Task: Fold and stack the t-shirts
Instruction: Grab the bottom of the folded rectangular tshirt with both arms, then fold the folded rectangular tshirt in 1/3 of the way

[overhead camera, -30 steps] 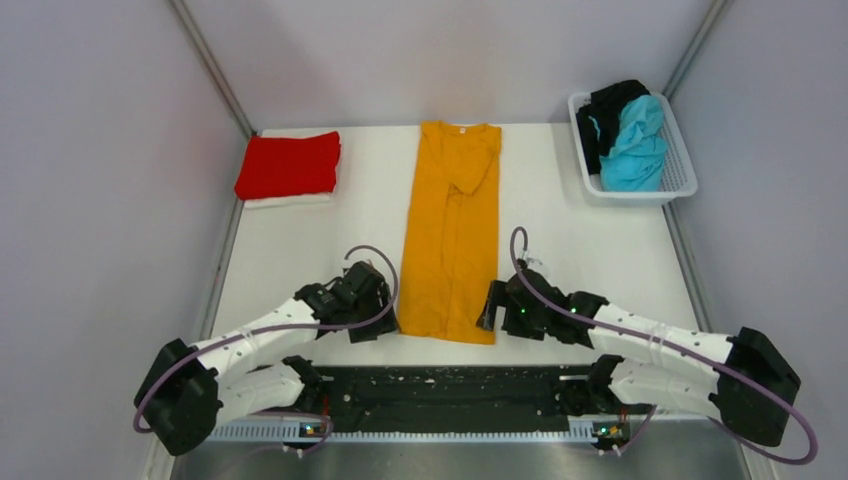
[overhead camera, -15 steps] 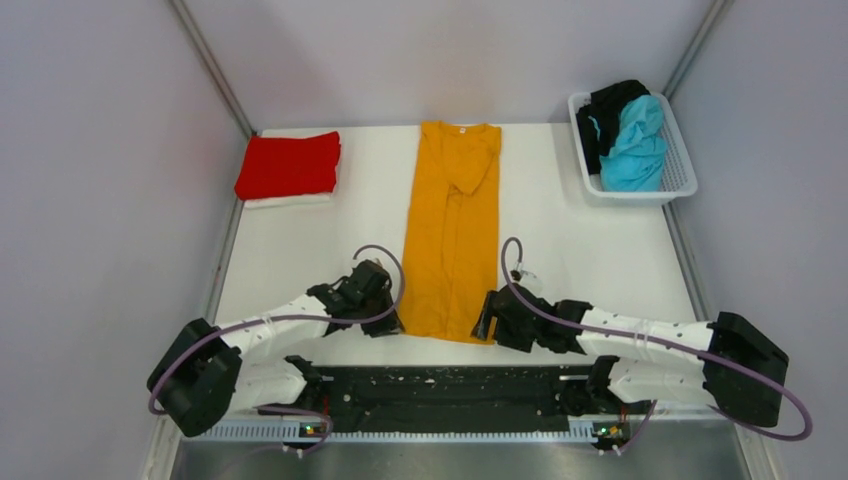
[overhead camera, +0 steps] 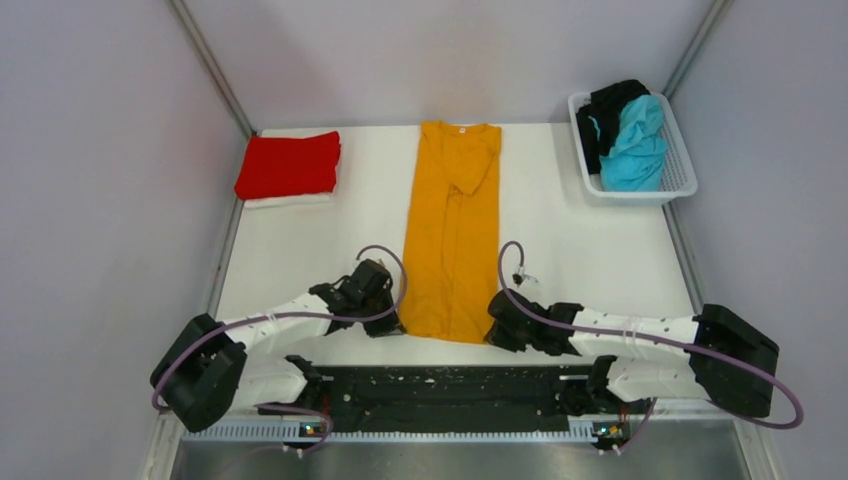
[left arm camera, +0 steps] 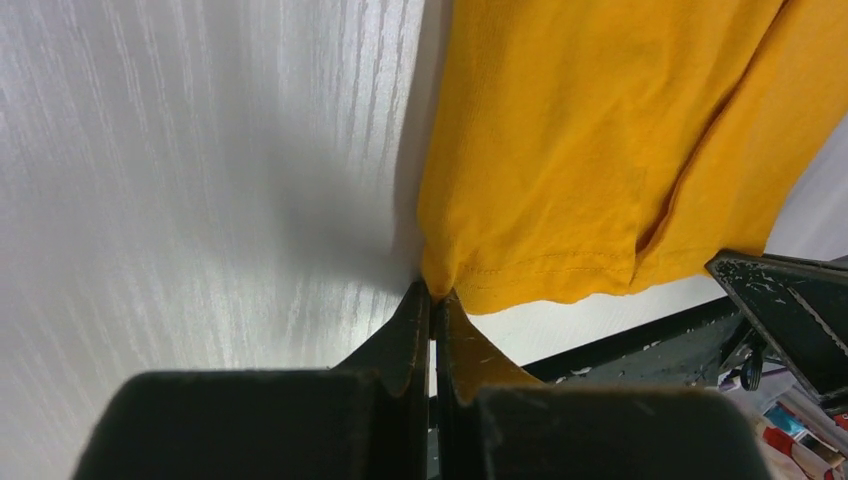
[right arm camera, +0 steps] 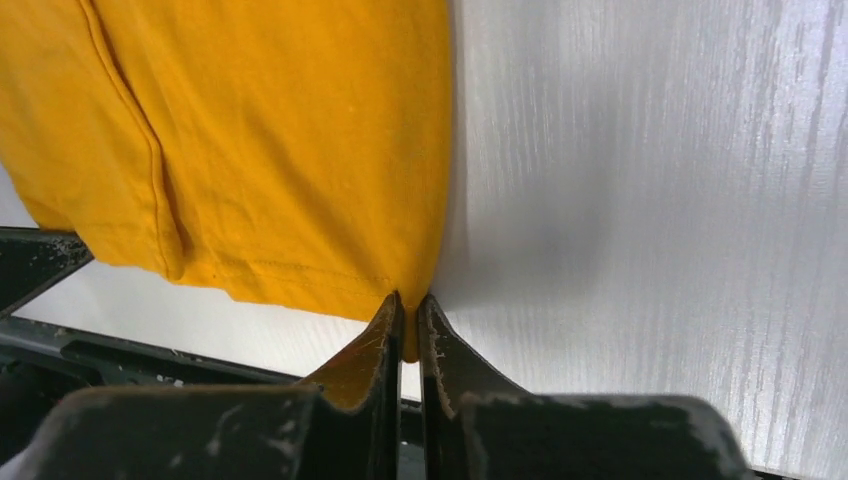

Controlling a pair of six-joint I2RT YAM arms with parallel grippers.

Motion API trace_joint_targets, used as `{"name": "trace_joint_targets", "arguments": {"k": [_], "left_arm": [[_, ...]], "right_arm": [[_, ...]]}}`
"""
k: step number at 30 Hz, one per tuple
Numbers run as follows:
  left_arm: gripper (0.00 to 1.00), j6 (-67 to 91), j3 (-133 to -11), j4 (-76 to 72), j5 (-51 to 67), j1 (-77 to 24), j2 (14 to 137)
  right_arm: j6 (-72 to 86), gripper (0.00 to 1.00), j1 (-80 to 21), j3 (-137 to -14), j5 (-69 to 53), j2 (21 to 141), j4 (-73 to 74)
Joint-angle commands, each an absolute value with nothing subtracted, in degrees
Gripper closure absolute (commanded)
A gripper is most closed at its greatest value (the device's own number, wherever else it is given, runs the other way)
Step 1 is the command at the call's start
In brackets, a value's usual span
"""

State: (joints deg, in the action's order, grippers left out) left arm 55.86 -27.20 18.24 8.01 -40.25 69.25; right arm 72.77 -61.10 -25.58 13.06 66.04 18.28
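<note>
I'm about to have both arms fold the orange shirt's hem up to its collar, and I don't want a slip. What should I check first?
1. The left gripper is shut on the near-left hem corner of the orange-yellow shirt: ok.
2. The right gripper is shut on the near-right hem corner: ok.
3. Every cloth layer is caught in each pinch: cannot tell.
4. The shirt lies as a straight narrow strip with its sleeves folded in: ok.
5. The path to the collar is free, with the red shirt and the basket off to the sides: ok.
</note>
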Motion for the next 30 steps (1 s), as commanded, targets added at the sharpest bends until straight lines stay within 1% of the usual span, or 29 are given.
{"name": "trace_joint_targets", "arguments": {"k": [1,8,11,13,16,19,22,25,30], "left_arm": [[1.00,54.82,-24.83,24.96,8.80,-40.17,65.92],[1.00,55.11,-21.44,34.10,10.05,-40.26,50.02],[1.00,55.19,-20.93,34.68,11.60,-40.25,44.43],[1.00,55.19,-21.69,33.57,11.61,-40.25,43.36],[1.00,54.66,-24.72,32.39,11.61,-40.26,45.71],[1.00,52.40,-29.22,31.51,10.44,-40.26,50.43],[1.00,50.48,-34.95,31.23,7.18,-40.17,55.57],[1.00,48.42,-40.86,30.67,3.36,-39.89,61.78],[1.00,44.79,-50.17,28.79,3.74,-35.51,72.20]], "right_arm": [[73.30,1.00,-63.50,-24.98,13.10,66.52,20.84],[76.02,1.00,-71.15,-27.96,12.11,64.44,28.64],[75.76,1.00,-72.10,-30.04,11.37,64.41,30.30],[75.05,1.00,-72.15,-31.67,11.59,64.12,30.81],[73.50,1.00,-72.00,-34.43,13.45,63.36,31.65],[71.10,1.00,-69.77,-37.14,15.18,62.22,33.39],[66.35,1.00,-65.79,-39.94,17.89,61.26,34.04],[60.07,1.00,-60.22,-43.83,18.75,62.82,33.71],[51.21,1.00,-51.54,-47.73,18.51,65.36,29.16]]}}
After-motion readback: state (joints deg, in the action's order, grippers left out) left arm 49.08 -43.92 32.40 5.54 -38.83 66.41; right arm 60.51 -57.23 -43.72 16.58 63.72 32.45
